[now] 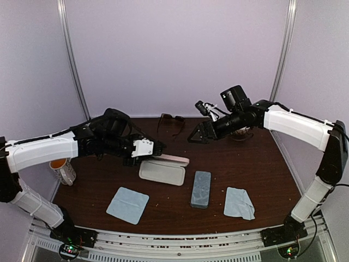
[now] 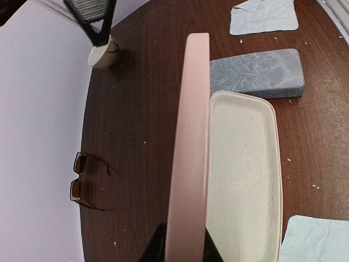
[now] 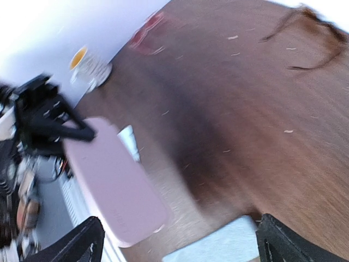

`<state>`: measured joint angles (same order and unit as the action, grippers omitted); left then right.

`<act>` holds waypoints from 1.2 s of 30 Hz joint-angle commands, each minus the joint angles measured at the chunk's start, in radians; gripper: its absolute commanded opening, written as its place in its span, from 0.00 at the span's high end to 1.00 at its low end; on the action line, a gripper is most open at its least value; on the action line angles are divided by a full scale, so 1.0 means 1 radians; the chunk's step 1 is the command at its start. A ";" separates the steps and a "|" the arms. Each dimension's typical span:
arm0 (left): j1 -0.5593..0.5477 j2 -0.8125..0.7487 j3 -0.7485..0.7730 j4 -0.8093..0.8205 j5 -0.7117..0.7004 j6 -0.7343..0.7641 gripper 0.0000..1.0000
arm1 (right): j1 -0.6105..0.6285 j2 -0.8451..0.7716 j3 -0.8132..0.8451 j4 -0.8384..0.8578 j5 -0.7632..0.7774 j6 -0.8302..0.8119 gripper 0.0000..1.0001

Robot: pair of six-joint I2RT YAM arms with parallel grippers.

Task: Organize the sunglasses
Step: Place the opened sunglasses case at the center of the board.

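Top external, L gripper clamping pink case lid, R gripper spread wide.

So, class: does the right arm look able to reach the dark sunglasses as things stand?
Probably yes: its open fingers hang just right of the dark sunglasses, with nothing between them; the held pink case lid sits nearer, out of the way.

- The top view is lit evenly; faint shadows are cast on the dark brown wooden tabletop.
- The right wrist view is smeared by motion blur; the white wall at 11 o'clock is blown out.
- The left wrist view is sharp; a short shadow is thrown by the dark sunglasses at 8 o'clock.
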<state>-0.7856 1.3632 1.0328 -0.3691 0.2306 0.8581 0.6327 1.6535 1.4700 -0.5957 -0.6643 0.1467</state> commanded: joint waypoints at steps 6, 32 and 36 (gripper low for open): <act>0.003 0.099 0.148 0.058 -0.219 -0.527 1.00 | -0.095 -0.150 -0.246 0.360 0.386 0.280 0.01; 0.016 0.378 0.100 0.277 -0.596 -1.308 1.00 | -0.115 -0.106 -0.323 0.407 0.500 0.454 0.02; 0.015 0.390 0.087 0.309 -0.605 -1.298 1.00 | -0.115 -0.103 -0.330 0.401 0.508 0.455 0.02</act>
<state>-0.7757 1.7576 1.1103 -0.1902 -0.3336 -0.4126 0.5217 1.5406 1.1469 -0.2081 -0.1783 0.5850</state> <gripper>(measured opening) 0.134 0.979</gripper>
